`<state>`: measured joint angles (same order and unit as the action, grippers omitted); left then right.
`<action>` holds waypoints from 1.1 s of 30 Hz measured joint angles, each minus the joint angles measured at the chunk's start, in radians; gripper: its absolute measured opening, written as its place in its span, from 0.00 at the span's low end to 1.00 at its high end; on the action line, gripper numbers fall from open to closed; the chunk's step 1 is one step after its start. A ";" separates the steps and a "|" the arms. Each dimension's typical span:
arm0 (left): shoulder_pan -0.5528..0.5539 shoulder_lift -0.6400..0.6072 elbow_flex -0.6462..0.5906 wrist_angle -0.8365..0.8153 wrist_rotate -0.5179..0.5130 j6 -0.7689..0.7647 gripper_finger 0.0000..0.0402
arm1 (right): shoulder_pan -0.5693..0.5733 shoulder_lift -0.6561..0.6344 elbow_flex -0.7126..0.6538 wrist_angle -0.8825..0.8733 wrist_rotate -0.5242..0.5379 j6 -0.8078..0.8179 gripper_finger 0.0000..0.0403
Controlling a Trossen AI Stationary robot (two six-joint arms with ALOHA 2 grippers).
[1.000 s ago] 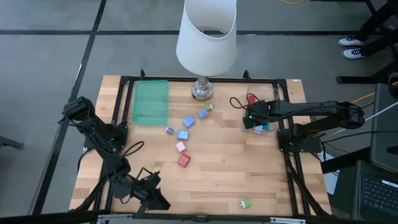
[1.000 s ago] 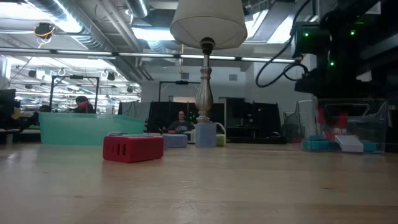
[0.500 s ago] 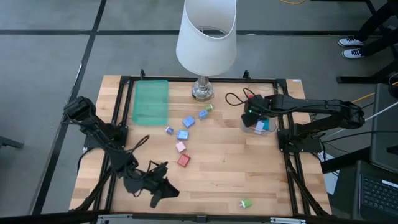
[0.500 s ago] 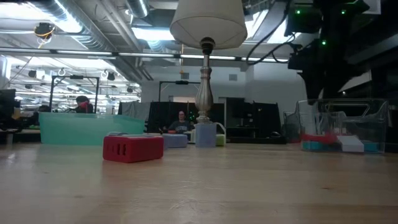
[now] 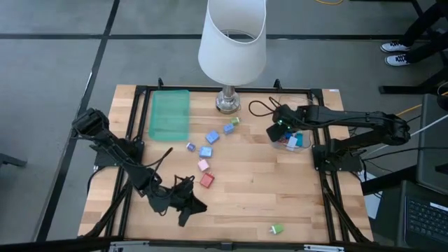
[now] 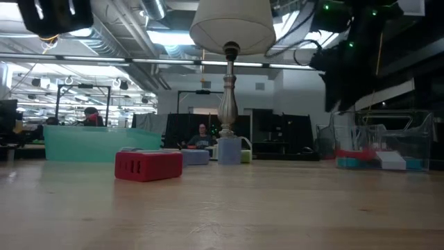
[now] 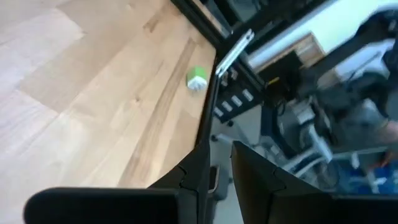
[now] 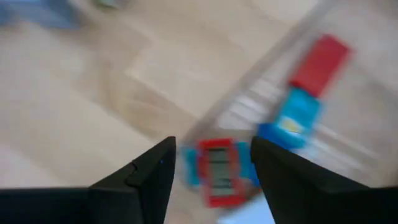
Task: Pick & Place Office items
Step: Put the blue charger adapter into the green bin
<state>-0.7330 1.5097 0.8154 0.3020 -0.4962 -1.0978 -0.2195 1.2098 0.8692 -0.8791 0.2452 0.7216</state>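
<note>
Several small office items lie in a loose line at mid-table: a red block (image 5: 206, 180), a pink one (image 5: 203, 165) and blue ones (image 5: 206, 151). A green piece (image 5: 277, 229) lies alone near the near right corner. My right gripper (image 5: 280, 128) hangs open above the clear bin (image 5: 297, 143). Its wrist view shows a red piece (image 8: 214, 171) and blue pieces (image 8: 297, 118) on the bin's floor below the fingers. My left gripper (image 5: 191, 207) hovers over bare wood near the front edge. Its fingers (image 7: 205, 163) stand close together with nothing between them.
A flat green tray (image 5: 170, 114) lies at the far left. A lamp stands with its base (image 5: 227, 103) at the far middle, its white shade (image 5: 232, 38) overhanging. A black frame (image 5: 329, 203) runs along the table's edges. Bare wood spans the near middle.
My right gripper has risen out of the clear bin, and a red piece that was at its fingers now lies on the bin's floor. My left gripper has swung toward the table's right edge and a little farther in from the near edge.
</note>
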 joint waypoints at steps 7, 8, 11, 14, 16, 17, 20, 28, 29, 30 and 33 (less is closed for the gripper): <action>0.065 0.000 0.000 0.024 0.015 -0.049 0.15 | 0.060 0.000 0.000 0.382 -0.221 -0.023 0.49; 0.078 0.000 0.000 0.024 0.037 -0.086 0.15 | 0.071 0.000 0.000 0.446 -0.253 -0.025 0.49; 0.112 0.000 0.000 0.109 0.063 -0.065 0.17 | 0.105 0.000 0.000 0.640 -0.327 -0.026 0.49; 0.135 0.000 0.000 0.361 -0.063 0.129 0.21 | 0.157 0.000 0.001 0.791 -0.348 -0.026 0.48; 0.152 -0.001 0.000 0.564 -0.120 0.282 0.25 | 0.195 0.000 0.001 0.860 -0.362 -0.027 0.48; 0.160 -0.002 0.001 0.643 -0.142 0.340 0.27 | 0.213 0.000 0.001 0.881 -0.366 -0.026 0.48; 0.169 -0.014 0.003 0.791 -0.186 0.488 0.33 | 0.275 0.000 0.001 0.897 -0.364 -0.004 0.48; 0.036 -0.127 0.119 0.321 -0.324 0.616 0.49 | 0.456 0.000 0.001 0.886 -0.273 0.029 0.48; 0.014 -0.146 0.148 0.176 -0.354 0.589 0.51 | 0.475 0.000 0.001 0.886 -0.258 0.034 0.48; -0.003 -0.157 0.184 0.024 -0.380 0.554 0.52 | 0.493 0.000 0.001 0.885 -0.239 0.038 0.48; -0.027 -0.169 0.291 -0.377 -0.409 0.434 0.54 | 0.533 0.000 0.001 0.885 -0.185 0.050 0.48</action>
<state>-0.7598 1.3411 1.1068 -0.0754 -0.9049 -0.6639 0.3132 1.2098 0.8700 0.0059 0.0600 0.7714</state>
